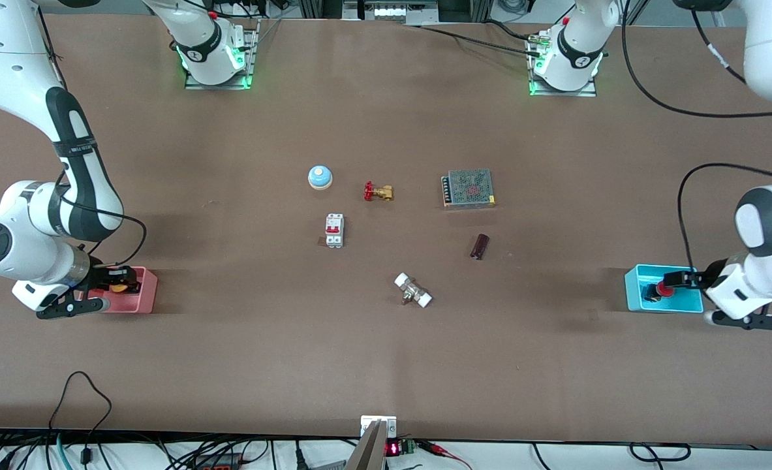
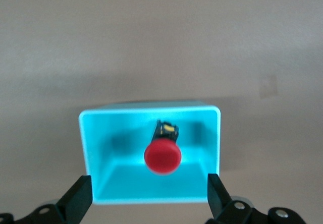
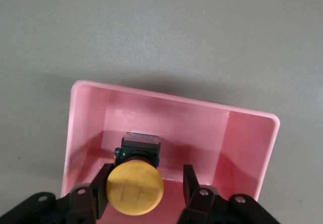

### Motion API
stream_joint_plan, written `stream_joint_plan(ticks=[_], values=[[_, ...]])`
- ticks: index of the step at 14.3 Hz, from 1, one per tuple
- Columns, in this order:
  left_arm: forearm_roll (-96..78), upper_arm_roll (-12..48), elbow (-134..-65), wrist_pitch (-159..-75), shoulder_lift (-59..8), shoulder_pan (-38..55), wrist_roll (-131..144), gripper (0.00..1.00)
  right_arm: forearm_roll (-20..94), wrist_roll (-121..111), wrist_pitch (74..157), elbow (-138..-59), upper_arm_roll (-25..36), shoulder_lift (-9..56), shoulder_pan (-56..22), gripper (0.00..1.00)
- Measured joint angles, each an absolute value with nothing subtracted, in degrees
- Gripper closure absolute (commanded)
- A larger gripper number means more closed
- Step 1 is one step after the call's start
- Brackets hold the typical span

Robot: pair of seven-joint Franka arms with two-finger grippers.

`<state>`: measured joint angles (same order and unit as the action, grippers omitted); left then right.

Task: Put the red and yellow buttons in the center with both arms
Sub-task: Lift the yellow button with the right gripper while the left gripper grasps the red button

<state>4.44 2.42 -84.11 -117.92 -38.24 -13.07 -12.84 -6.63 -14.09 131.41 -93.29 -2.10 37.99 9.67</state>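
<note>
Both buttons sit in their bins.

I see the red button [image 2: 162, 157] in the blue bin [image 2: 89, 148] under my left end effector [image 2: 149, 196], fingers spread wide. The yellow button [image 3: 134, 187] in the pink bin [image 3: 247, 148] sits between my right end effector's [image 3: 147, 189] open fingers.

One button [image 2: 162, 157] lies in each end bin [image 2: 93, 148], apparently.
</note>
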Motion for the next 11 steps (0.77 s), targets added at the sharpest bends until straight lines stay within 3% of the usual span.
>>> stream_joint_plan(ticks=[3, 5, 8, 11], values=[[4.44, 2.42, -86.79, -124.36, -40.09, -13.15, -12.84, 0.00, -6.64, -14.11, 131.41, -93.30, -2.12, 37.99, 9.67, 0.64], [4.44, 2.42, -89.46, -127.33, -40.33, -13.18, -12.85, 0.02, -6.65, -14.12, 131.41, -93.31, -2.13, 38.00, 9.67, 0.64], [4.45, 2.41, -91.26, -129.58, -40.33, -13.32, -12.86, 0.24, -6.66, -14.24, 131.41, -93.31, -2.15, 38.01, 9.67, 0.64], [4.45, 2.39, -91.49, -130.85, -40.32, -13.88, -13.03, 0.28, -6.72, -17.24, 131.46, -93.07, -2.15, 37.72, 9.67, 0.64]])
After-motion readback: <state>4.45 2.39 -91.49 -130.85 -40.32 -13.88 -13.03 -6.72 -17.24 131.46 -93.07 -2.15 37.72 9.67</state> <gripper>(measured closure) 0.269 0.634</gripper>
